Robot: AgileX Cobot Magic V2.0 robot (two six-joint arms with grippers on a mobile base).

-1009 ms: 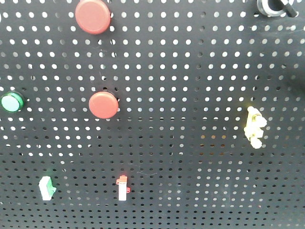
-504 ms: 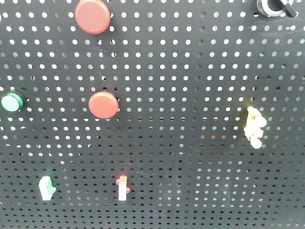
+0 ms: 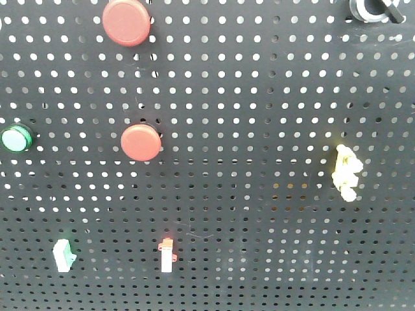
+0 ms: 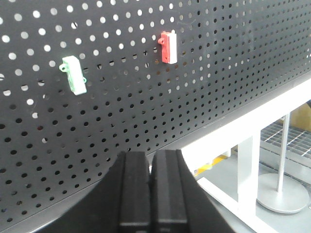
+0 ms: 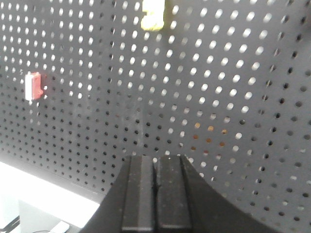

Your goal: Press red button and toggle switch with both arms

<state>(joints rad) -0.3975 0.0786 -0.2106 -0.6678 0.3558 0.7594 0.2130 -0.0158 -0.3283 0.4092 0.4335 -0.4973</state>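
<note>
Black pads of the left gripper (image 4: 149, 187) sit pressed together at the bottom of the left wrist view, holding nothing; the right gripper (image 5: 155, 191) is likewise closed and empty, low in its own view. Both hang short of the pegboard (image 3: 272, 97), touching no control. In the front view, one red button (image 3: 141, 142) sits left of centre and a larger red button (image 3: 126, 22) at the top edge. The toggle switch (image 3: 371, 9) shows only partly in the upper right corner. The buttons look rigid and probably spring-loaded, best pushed square on the cap with closed fingertips. The switch lever is small and likely stiff; nudge its knob sideways.
</note>
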